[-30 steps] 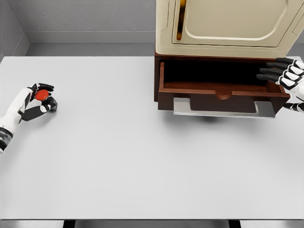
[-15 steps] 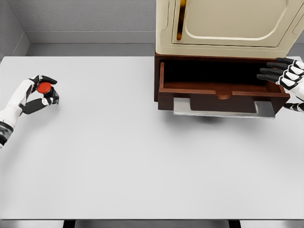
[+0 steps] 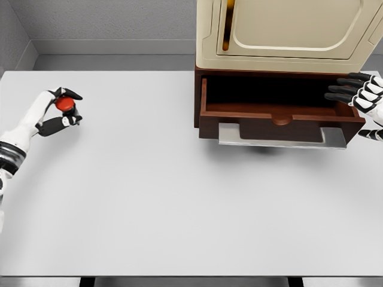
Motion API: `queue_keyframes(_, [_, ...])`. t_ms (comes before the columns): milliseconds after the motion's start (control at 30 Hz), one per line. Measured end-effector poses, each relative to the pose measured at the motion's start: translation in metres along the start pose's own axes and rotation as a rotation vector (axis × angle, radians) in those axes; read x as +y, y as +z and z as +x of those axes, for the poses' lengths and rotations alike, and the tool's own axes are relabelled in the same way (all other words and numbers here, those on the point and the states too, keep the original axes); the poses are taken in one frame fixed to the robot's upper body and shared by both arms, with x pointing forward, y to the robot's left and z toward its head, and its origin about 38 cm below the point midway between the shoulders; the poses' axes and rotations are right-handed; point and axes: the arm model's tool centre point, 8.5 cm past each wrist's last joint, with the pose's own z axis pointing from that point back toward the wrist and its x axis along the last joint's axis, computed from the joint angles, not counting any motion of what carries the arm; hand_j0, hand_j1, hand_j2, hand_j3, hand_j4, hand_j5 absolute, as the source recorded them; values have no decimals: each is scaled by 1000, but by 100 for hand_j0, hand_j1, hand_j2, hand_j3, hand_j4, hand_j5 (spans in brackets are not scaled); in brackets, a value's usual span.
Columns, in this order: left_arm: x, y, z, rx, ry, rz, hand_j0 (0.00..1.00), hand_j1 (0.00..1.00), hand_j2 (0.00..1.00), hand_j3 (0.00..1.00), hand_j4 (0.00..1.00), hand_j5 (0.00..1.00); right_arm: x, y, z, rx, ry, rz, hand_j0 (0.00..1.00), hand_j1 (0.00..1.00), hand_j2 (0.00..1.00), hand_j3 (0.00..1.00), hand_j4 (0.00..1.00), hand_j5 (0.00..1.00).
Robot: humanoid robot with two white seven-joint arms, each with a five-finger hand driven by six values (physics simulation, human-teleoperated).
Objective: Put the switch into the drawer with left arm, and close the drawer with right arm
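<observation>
The switch (image 3: pixel 64 104), a small black body with a round red button, is held in my left hand (image 3: pixel 60 110) above the white table's (image 3: pixel 167 191) far left. The fingers are curled round it. The brown wooden drawer (image 3: pixel 278 116) stands pulled open under a cream cabinet (image 3: pixel 287 33) at the back right, its inside dark and showing nothing. My right hand (image 3: pixel 359 92) hovers by the drawer's right end with black fingertips spread, holding nothing.
A metal handle plate (image 3: pixel 281 136) juts out below the drawer's front. A grey wall runs behind the table, and the table's front edge lies near the bottom of the view.
My left hand has lifted the switch and carried it up and to the right by a short way. The right hand and drawer have stayed put.
</observation>
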Motion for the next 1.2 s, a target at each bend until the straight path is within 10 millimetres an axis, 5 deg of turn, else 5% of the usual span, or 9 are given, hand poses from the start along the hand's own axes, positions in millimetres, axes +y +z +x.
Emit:
queue_keyframes(533, [-15, -11, 13, 6, -94, -3, 49, 49, 49, 49, 49, 49, 1, 2, -2, 8, 1, 6, 100, 100, 100, 100, 100, 100])
queue_keyframes(1200, [-48, -22, 100, -162, -285, 31, 45, 45, 45, 45, 45, 45, 3, 4, -6, 20, 2, 14, 100, 100, 100, 100, 100, 100])
